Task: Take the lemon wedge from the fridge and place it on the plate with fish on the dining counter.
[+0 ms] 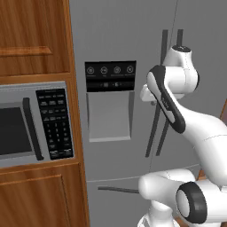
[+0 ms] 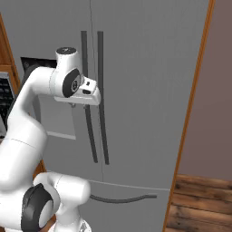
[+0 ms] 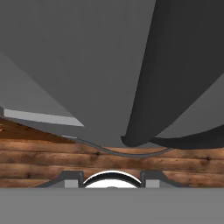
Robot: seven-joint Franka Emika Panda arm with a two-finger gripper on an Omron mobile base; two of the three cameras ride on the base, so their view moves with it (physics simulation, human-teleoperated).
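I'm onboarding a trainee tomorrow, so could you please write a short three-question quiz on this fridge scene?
1. True or false: the fridge doors are shut.
2. What stands left of the fridge in the left base view? A) microwave B) stove C) sink
3. Fill in: the arm's hand is raised in front of the long dark ____ at the door seam.

Key: 1 true; 2 A; 3 handles. The doors lie flush, with no shelves showing, so the lemon step has not begun. The pincer is open, as the hand view shows.
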